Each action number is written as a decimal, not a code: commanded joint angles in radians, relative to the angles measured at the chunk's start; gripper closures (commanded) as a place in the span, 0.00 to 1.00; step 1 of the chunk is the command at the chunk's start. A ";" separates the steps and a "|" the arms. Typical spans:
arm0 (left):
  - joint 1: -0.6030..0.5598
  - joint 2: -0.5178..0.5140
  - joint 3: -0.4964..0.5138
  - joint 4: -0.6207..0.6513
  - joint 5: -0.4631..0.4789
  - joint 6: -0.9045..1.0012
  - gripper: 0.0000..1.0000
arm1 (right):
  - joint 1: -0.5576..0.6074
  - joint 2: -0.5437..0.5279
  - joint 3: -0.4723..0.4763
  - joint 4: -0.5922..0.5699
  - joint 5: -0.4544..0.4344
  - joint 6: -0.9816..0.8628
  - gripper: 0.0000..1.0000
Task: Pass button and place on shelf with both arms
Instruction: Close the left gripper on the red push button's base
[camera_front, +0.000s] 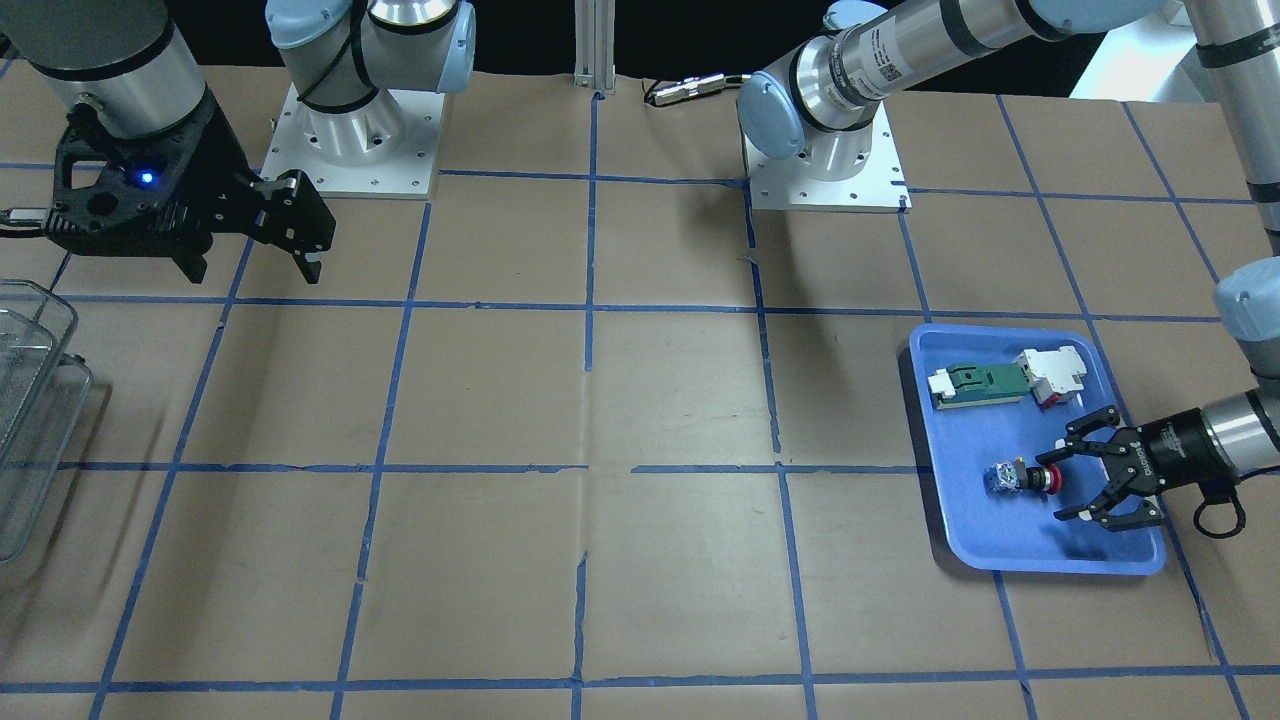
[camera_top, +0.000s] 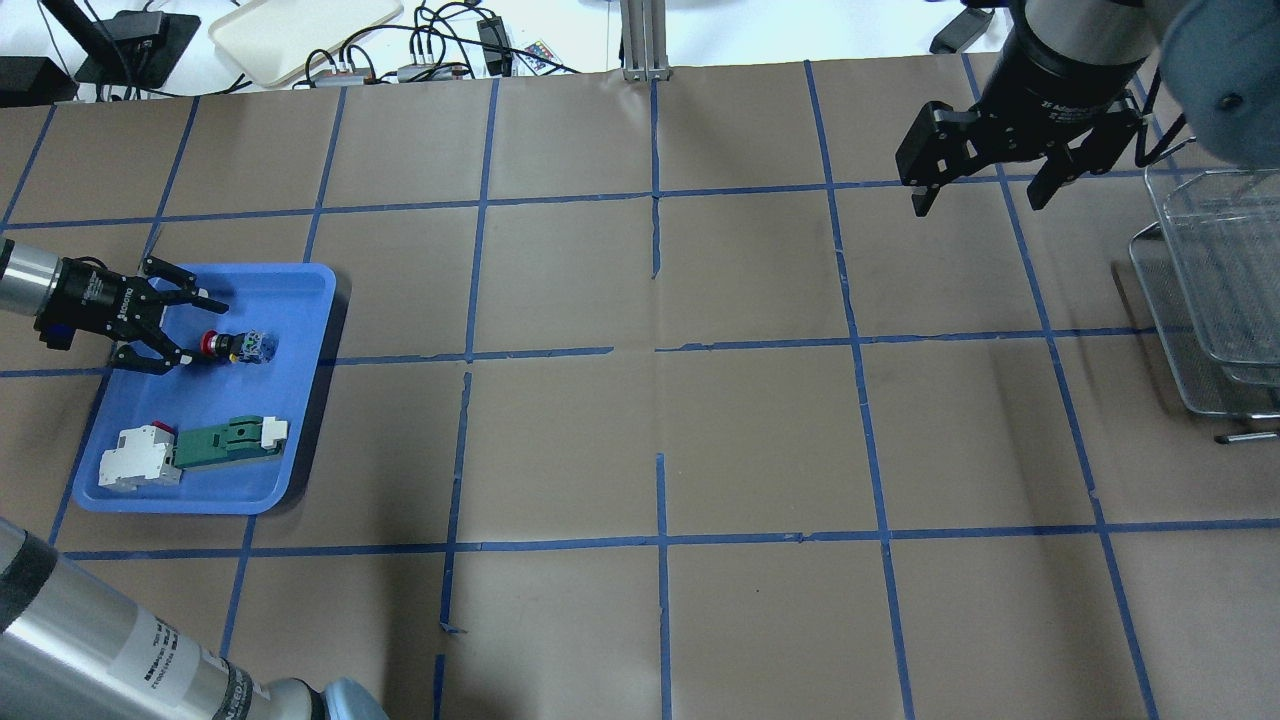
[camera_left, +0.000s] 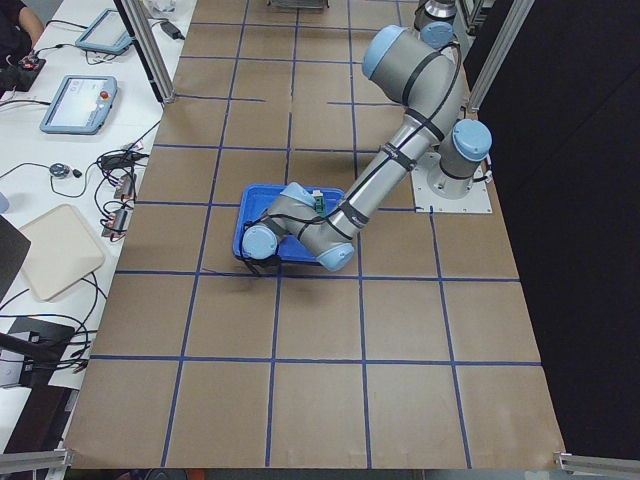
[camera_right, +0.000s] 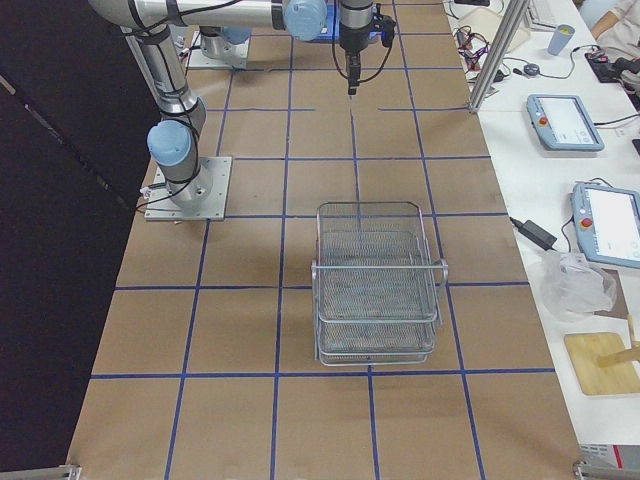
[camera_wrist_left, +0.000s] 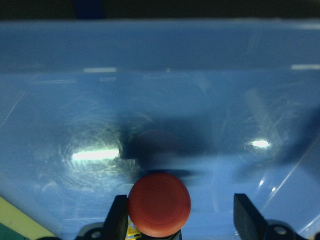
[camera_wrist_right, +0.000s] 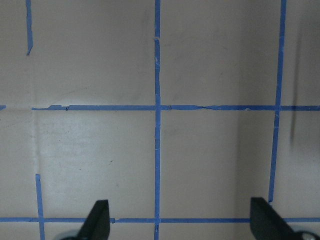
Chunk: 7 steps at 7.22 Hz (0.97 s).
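Button (camera_top: 232, 346) lies in blue tray (camera_top: 290, 300), its red cap betw. the spread fingers of left gripper (camera_top: 205, 332): one finger just beside the cap, the other well apart. Green-and-white part (camera_top: 225, 442) & white blocky part (camera_top: 138, 458) lie nearer the robot, apart from button. Betw. tray and shelf (camera_top: 1215, 290): flat table (camera_top: 760, 430). Right gripper (camera_top: 978, 200) hangs near shelf, whose top tier faces up w/ wire rim around.

Your table (camera_top: 760, 440), brown paper gridded with blue tape, carries a tray (camera_top: 295, 300) and the shelf (camera_top: 1210, 260), well apart.
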 joint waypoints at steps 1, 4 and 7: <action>0.000 0.000 0.000 -0.007 0.001 0.000 0.72 | 0.000 -0.001 0.001 -0.001 0.000 0.000 0.00; 0.002 0.001 0.000 -0.015 0.037 -0.005 1.00 | 0.000 -0.001 0.001 0.001 0.000 0.000 0.00; -0.002 0.037 0.030 -0.116 0.034 -0.014 1.00 | 0.000 -0.002 0.001 0.001 0.000 0.000 0.00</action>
